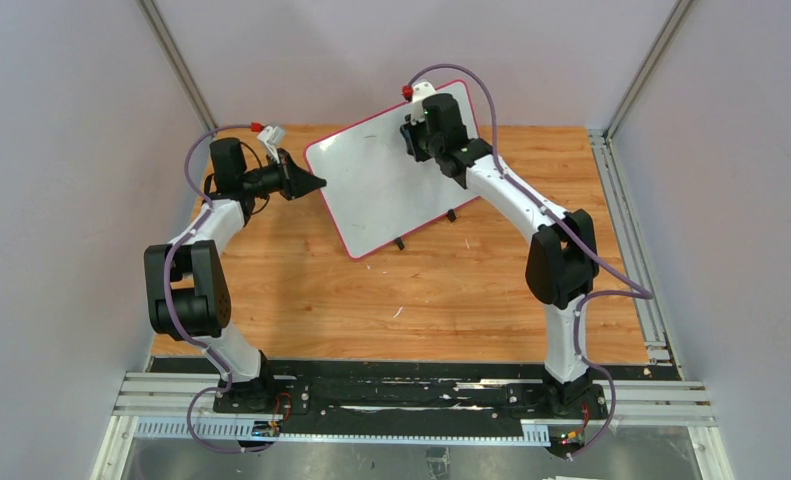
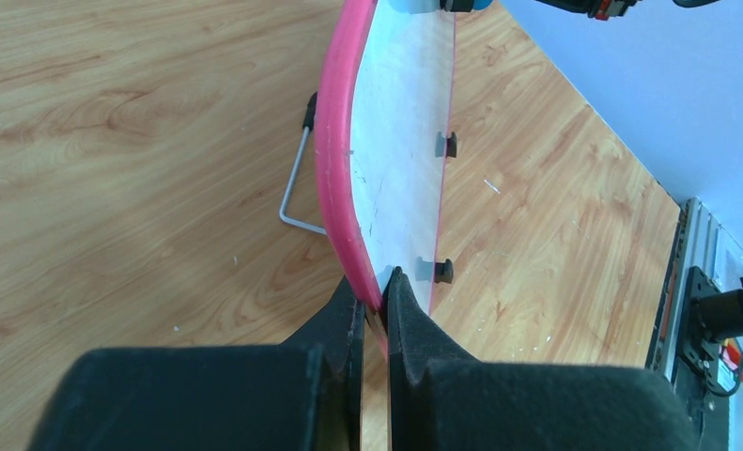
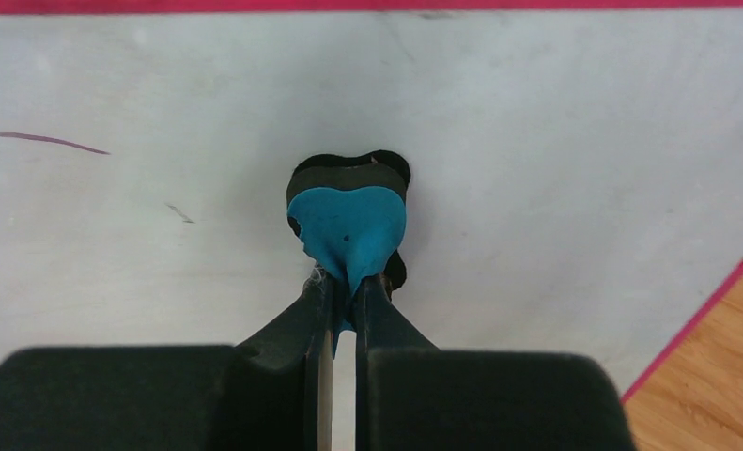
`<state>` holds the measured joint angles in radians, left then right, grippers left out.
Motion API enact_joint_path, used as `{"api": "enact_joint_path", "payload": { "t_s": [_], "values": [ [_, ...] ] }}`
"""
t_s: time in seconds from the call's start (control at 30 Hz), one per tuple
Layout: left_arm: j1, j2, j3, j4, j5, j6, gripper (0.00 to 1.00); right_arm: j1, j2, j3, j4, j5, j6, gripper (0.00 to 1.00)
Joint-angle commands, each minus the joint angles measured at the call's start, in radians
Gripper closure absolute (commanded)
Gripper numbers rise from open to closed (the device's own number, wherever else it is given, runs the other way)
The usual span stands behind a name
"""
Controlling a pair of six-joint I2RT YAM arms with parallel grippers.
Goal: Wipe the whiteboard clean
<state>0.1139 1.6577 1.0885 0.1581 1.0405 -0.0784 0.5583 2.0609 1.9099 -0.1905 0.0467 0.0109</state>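
1. My left gripper [image 2: 383, 299] is clenched on the thin red-pink frame of the large, rounded-corner whiteboard [image 1: 381, 190], pinching the board's corner at nine o'clock.
2. The whiteboard stands tilted on the wood-grain table [image 1: 421, 290], toward twelve o'clock from the table's middle. Its two small black feet [image 2: 445, 144] sit along the lower edge.
3. My right gripper [image 3: 347, 287] is clamped on a small blue-and-black eraser [image 3: 348, 221]. The eraser's black pad lies against the white surface near the board's middle, a little toward its upper edge.
4. A thin red stroke [image 3: 53, 142] marks the surface at ten o'clock from the eraser.
5. A bent metal wire stand [image 2: 295, 188] shows behind the board, on the wood.
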Motion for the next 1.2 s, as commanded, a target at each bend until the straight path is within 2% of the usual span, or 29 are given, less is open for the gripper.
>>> {"api": "enact_joint_path", "payload": {
  "t_s": [0.0, 0.33, 0.8, 1.0, 1.17],
  "values": [
    [-0.019, 0.017, -0.008, -0.062, -0.031, 0.195, 1.0, -0.058, -0.035, -0.095, 0.048, 0.019, 0.029, 0.99],
    [-0.025, 0.007, -0.009, -0.071, -0.041, 0.199, 1.0, 0.079, 0.063, 0.025, 0.0, -0.014, 0.038, 0.99],
    [-0.028, 0.001, -0.007, -0.073, -0.039, 0.198, 1.0, 0.331, 0.049, -0.054, 0.046, 0.002, 0.039, 0.99],
    [-0.027, -0.008, -0.011, -0.087, -0.04, 0.208, 1.0, 0.304, 0.021, -0.08, 0.025, 0.052, 0.022, 0.99],
    [-0.027, -0.001, -0.004, -0.107, -0.045, 0.224, 1.0, 0.222, -0.14, -0.205, 0.011, 0.082, 0.023, 0.99]
  ]
}}
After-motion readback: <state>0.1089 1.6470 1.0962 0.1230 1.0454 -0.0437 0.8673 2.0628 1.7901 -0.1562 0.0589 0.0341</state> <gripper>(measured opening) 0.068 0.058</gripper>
